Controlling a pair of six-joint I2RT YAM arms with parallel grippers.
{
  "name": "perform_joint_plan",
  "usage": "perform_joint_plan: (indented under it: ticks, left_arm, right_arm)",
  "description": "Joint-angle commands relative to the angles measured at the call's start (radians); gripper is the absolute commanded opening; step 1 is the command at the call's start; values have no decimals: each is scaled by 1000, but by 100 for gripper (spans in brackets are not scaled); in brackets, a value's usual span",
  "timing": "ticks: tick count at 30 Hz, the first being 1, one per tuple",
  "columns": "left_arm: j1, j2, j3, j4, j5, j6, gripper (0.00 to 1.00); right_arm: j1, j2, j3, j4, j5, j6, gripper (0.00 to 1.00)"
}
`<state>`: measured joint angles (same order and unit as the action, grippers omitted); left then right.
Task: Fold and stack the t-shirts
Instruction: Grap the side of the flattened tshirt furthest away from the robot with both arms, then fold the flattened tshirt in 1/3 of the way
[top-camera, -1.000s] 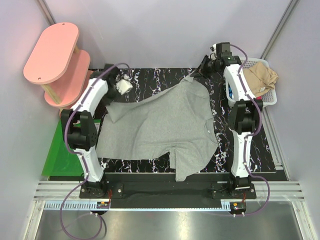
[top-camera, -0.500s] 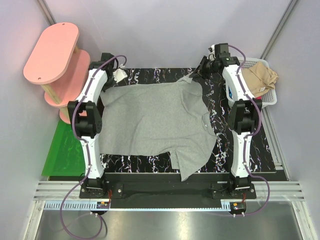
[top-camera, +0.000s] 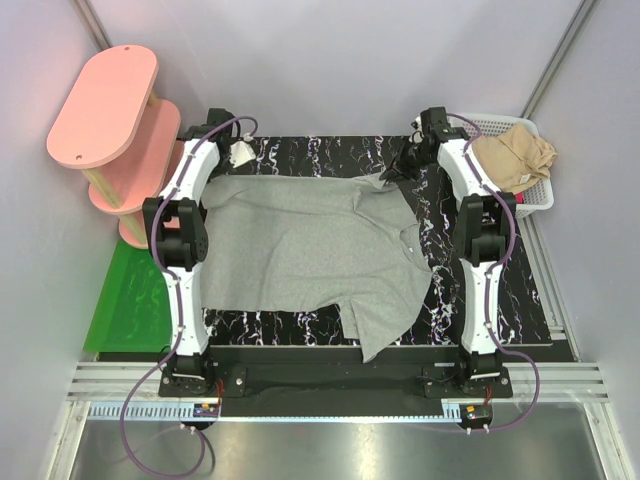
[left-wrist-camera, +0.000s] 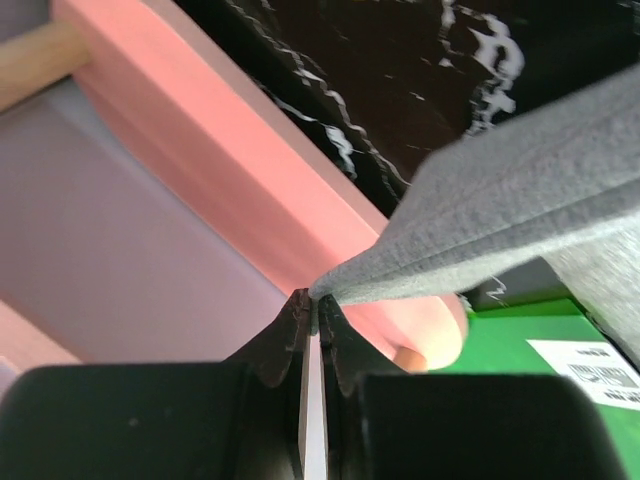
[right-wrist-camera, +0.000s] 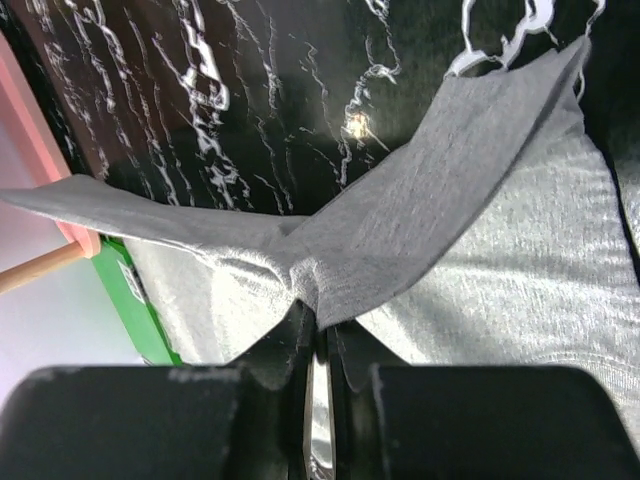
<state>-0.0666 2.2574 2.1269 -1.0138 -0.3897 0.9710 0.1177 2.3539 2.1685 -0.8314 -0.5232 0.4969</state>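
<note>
A black, white-veined bench (top-camera: 520, 290) fills the middle of a grey-walled cell. A pink three-tier shelf (top-camera: 105, 105) stands at its far left corner and a green mat (top-camera: 125, 300) lies along its left side. A white basket (top-camera: 545, 195) at the far right holds a tan t-shirt (top-camera: 515, 155). The grey t-shirt (top-camera: 300, 240) lies spread over most of the bench, with one flap reaching the near edge.

Both arms reach to the far side. The left fingers (left-wrist-camera: 285, 345) are pinched tight on the far-left corner of the grey cloth, which the left wrist view shows as a doubled edge lifted off the bench. The right fingers (right-wrist-camera: 290, 340) are likewise clamped on a bunched fold at the far-right corner, and the fabric runs away from them in a raised ridge. The shirt's far edge looks drawn nearly straight between the two grips.

I judge the step in hand to be spreading out the grey shirt before any fold; nothing is folded or stacked yet. The next move calls for lowering the taut edge onto the bench and letting go without the cloth springing back. After that, the rumpled right side and the near flap need smoothing. Soft jersey will likely sag and crease if one grip releases ahead of the other.
</note>
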Motion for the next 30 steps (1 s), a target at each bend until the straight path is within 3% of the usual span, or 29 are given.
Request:
perform_joint_plan:
  ticks: [1,4,8,17,23,30]
  left_arm:
    - [2,30,77,67,-81,46,7]
    - [1,47,80,81,-92,51,7]
    - [1,57,80,121,-90,51,7]
    - [1,36,73,178,-84,60,7]
    - [2,28,53,198,-106,67,7]
    - [1,-139,-168,205,-74,32,6]
  right_arm:
    - [-3,11,183,-44,54,-31,11]
    - [-7,71,344,-113,63,-26,11]
    - [-18,85,395,-132,78,-20,10]
    - [-16,4,162,-130,97,-67,9]
    - [-15,-24,132,-133,112,-78,8]
    - [0,-157,-37,-123,109,-95,7]
